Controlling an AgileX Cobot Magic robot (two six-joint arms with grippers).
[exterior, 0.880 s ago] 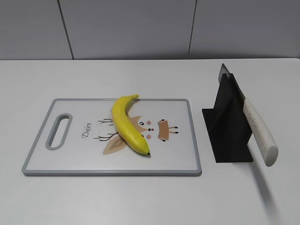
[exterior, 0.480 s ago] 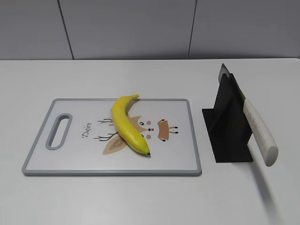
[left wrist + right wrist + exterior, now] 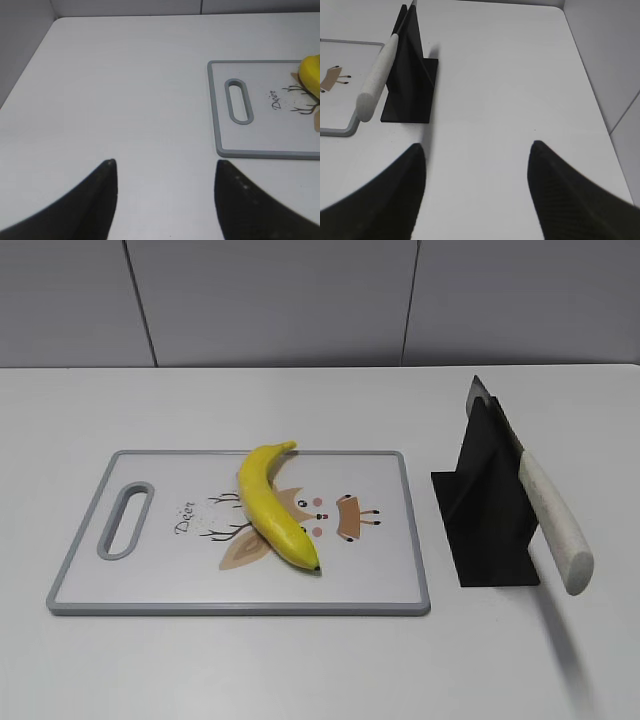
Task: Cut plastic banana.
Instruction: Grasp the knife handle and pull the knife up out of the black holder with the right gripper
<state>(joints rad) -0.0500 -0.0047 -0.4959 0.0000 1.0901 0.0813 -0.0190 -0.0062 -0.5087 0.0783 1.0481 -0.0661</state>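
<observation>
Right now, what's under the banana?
The plastic banana lies on the cutting board, across its printed deer drawing. The part of the drawing beneath the banana is hidden.

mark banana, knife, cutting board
banana [image 3: 272, 510], exterior view, middle of its body
knife [image 3: 553, 518], exterior view, middle of the white handle
cutting board [image 3: 150, 580], exterior view, bare white surface near the front left

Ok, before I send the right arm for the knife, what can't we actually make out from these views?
- Knife blade: mostly hidden inside the black stand in the exterior and right wrist views.
- Plastic banana: cut off by the right edge in the left wrist view; absent from the right wrist view.
- Cutting board: only a left-edge sliver in the right wrist view.
- Left gripper and right gripper: absent from the exterior view.
</observation>
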